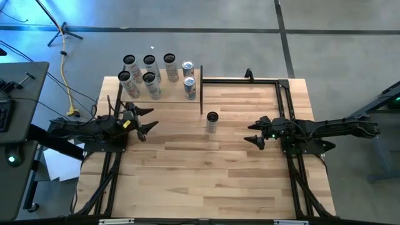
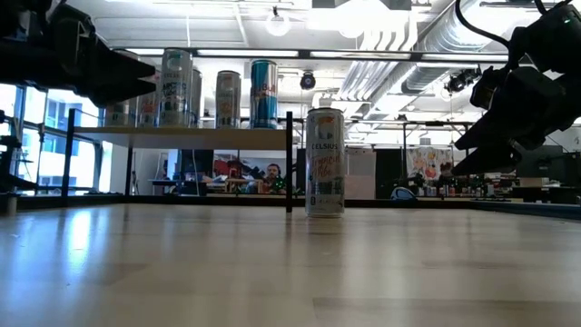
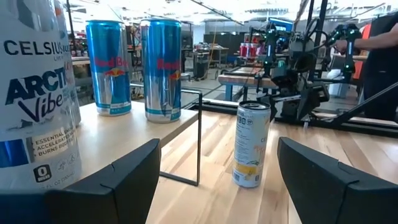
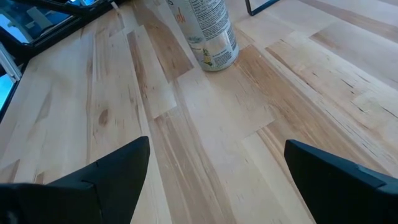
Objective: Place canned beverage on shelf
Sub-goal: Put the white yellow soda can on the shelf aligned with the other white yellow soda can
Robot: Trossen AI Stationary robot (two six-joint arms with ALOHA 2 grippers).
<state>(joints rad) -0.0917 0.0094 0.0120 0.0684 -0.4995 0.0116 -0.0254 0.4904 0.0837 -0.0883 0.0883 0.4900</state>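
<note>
1. Grippers hang over the table [image 1: 206,175] on either side: the left gripper [image 1: 145,120] and the right gripper [image 1: 255,134] both have fingers spread, holding nothing.
2. Between them, farther back, one can [image 1: 212,122] stands upright on the tabletop, just beside the shelf's black post.
3. Beyond, the shelf [image 1: 169,94] at the table's far left carries seven upright cans [image 1: 149,69].
</note>
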